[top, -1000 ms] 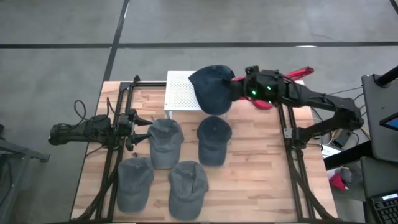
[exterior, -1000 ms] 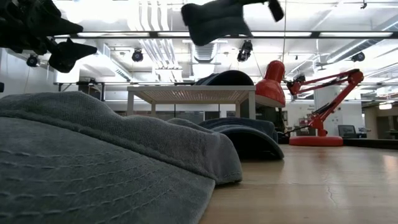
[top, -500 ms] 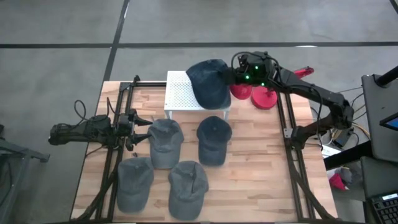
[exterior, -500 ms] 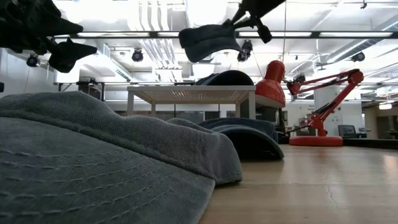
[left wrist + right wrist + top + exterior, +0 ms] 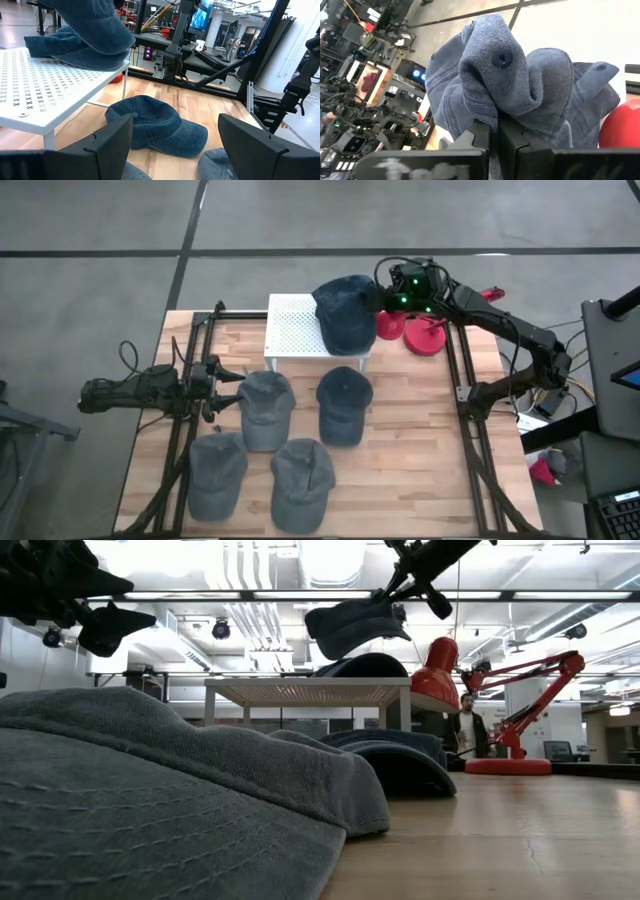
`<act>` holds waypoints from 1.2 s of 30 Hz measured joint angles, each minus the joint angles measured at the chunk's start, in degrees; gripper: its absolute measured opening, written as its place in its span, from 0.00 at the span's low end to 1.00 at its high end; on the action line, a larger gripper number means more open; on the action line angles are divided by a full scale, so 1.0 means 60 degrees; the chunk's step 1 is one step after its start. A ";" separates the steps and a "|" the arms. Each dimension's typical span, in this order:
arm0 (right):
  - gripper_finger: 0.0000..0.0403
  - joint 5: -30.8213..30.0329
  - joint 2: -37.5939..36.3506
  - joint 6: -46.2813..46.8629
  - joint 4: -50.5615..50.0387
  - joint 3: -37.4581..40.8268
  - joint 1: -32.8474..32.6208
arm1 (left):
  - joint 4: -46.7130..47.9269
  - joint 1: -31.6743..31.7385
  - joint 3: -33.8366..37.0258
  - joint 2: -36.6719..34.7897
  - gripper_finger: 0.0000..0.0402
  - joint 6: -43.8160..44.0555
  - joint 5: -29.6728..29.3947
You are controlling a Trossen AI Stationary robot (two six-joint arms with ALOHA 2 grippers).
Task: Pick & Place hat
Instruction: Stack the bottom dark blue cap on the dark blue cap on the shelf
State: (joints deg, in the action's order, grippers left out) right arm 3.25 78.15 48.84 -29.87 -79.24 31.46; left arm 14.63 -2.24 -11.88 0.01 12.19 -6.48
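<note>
Since a second ago the held hat (image 5: 346, 314) has travelled from over the near right corner of the white perforated stand (image 5: 290, 330) toward its far right edge, and the right gripper (image 5: 385, 297) has swung back with it. Item: one denim hat, crown bunched, pinched between the closed fingers of the right gripper, hanging clear above the stand at about 1 o'clock of the table (image 5: 420, 440); the low view shows air between it and a hat already lying on the stand (image 5: 363, 666). Surrounding stock: four more hats on the table at 6 to 7 o'clock of the stand (image 5: 268, 408), a red lamp (image 5: 425, 337) just beside the gripper at 3 o'clock. Left gripper (image 5: 222, 385) waits at 9 o'clock, fingers wide, empty. Hazards, judged: the held hat overhangs the stand's right edge, so a release here could let it slide off toward the lamp; lowering onto the hat already there may leave it tilted; the arm passes close to the lamp's head.
</note>
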 joint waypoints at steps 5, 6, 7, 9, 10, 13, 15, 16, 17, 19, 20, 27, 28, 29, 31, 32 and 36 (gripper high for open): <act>0.02 -0.0020 0.0011 0.0059 0.0001 0.0173 0.0026 | 0.0000 0.0001 0.0001 0.0002 0.74 0.0000 0.0000; 0.02 -0.0024 0.0011 0.0110 0.0021 0.0205 0.0026 | 0.0000 0.0000 0.0004 0.0000 0.74 0.0000 -0.0002; 0.02 -0.0025 0.0012 0.0148 0.0055 0.0261 0.0022 | 0.0000 0.0002 0.0000 0.0001 0.74 0.0000 0.0000; 0.02 -0.0030 0.0043 0.0158 0.0059 0.0353 0.0027 | 0.0000 0.0000 0.0000 0.0000 0.74 0.0000 0.0000; 0.02 -0.0033 0.0058 0.0182 0.0066 0.0407 0.0054 | 0.0000 0.0000 0.0000 0.0004 0.74 0.0000 0.0000; 0.02 -0.0033 0.0058 0.0343 0.0218 0.0615 0.0099 | 0.0000 0.0002 0.0001 0.0002 0.74 0.0000 0.0000; 0.02 -0.0051 0.0058 0.0367 0.0365 0.0765 0.0129 | 0.0000 0.0000 0.0001 0.0004 0.74 0.0004 0.0000; 0.02 -0.0059 0.0061 0.0393 0.0352 0.0804 0.0155 | 0.0000 0.0000 0.0000 0.0001 0.74 0.0004 0.0000; 0.02 -0.0078 0.0062 0.0439 0.0351 0.0831 0.0178 | 0.0000 0.0000 0.0004 0.0000 0.74 0.0004 0.0000; 0.02 -0.0258 0.0061 0.0532 0.0362 0.0874 0.0200 | 0.0000 0.0000 0.0000 0.0000 0.74 0.0004 -0.0003; 0.02 -0.0420 0.0058 0.0547 0.0364 0.0895 0.0208 | 0.0000 0.0000 0.0004 0.0001 0.74 0.0004 0.0000; 0.05 -0.0573 0.0261 0.0505 0.0367 0.0911 0.0198 | 0.0000 0.0003 0.0000 0.0004 0.74 0.0004 0.0000; 0.05 -0.0576 0.0307 0.0503 0.0363 0.0909 0.0195 | -0.0003 0.0000 0.0001 0.0004 0.74 0.0004 0.0000; 0.05 -0.0574 0.0356 0.0503 0.0358 0.0907 0.0193 | -0.0001 0.0000 0.0002 0.0003 0.74 0.0005 0.0000; 0.05 -0.0572 0.0423 0.0498 0.0344 0.0907 0.0197 | 0.0000 0.0000 0.0001 0.0003 0.74 0.0007 0.0000; 0.05 -0.0572 0.0452 0.0481 0.0331 0.0907 0.0197 | 0.0000 0.0000 0.0004 0.0002 0.74 0.0016 0.0000; 0.06 -0.0571 0.0477 0.0176 0.0291 0.0907 0.0197 | -0.0003 0.0000 0.0000 0.0001 0.74 0.0051 0.0000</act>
State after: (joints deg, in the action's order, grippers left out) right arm -0.18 81.01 49.89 -28.12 -73.80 32.64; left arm 14.62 -2.24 -11.88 0.02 12.49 -6.48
